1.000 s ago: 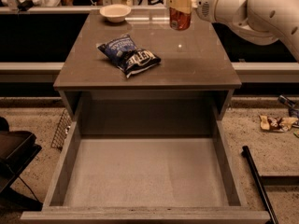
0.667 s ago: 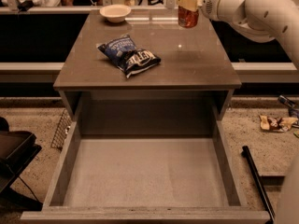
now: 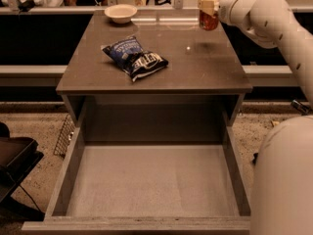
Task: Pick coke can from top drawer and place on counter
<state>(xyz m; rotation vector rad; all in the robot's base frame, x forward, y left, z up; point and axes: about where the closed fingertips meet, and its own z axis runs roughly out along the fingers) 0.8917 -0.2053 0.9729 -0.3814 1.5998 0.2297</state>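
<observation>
The coke can (image 3: 210, 14), orange-red with a silver top, is held upright by my gripper (image 3: 209, 6) a little above the far right part of the counter (image 3: 195, 67); its shadow lies on the counter below it. The gripper's fingers are shut on the can's upper part. The white arm reaches in from the right. The top drawer (image 3: 146, 185) is pulled fully open below the counter and its speckled grey floor holds nothing.
A blue chip bag (image 3: 135, 58) lies on the counter's left-middle. A white bowl (image 3: 121, 12) stands at the counter's far left corner. A rail with glass objects runs behind. The arm's white base (image 3: 283, 180) fills the lower right.
The gripper with the can has moved to the right and slightly farther back over the counter. The bag, bowl and drawer have not moved.
</observation>
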